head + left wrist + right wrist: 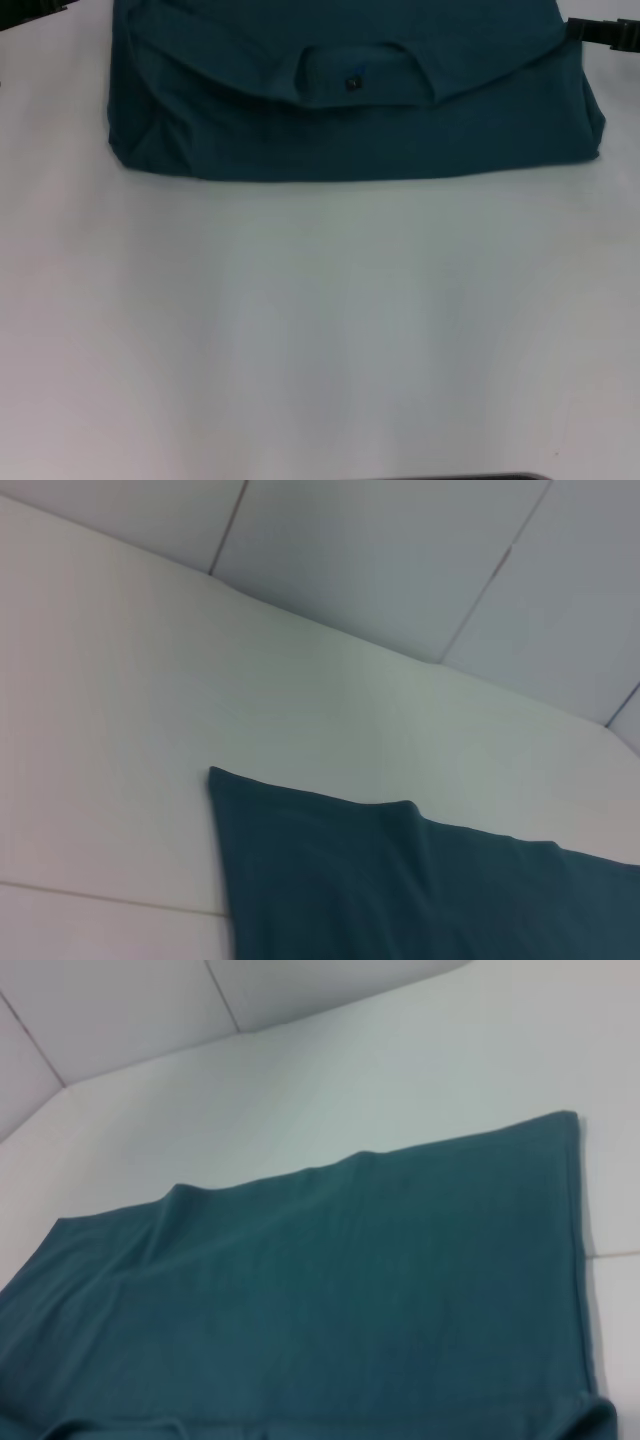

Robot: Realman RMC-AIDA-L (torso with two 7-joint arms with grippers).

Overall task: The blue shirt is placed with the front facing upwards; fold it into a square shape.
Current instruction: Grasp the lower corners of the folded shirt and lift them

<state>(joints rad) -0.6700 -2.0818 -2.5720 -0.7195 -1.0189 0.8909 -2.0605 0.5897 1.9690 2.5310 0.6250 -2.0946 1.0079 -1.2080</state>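
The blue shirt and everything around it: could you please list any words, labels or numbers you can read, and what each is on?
No text can be read.
The blue shirt lies folded, its collar showing a small dark label that is too small to read.
No chest lettering shows in any view.
The white table bears no marks.

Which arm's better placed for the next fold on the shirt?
Slightly the right, as a guess. The right gripper shows at the blue shirt's far right edge, close to the cloth. The left gripper is barely visible at the far left corner, farther from the fabric.
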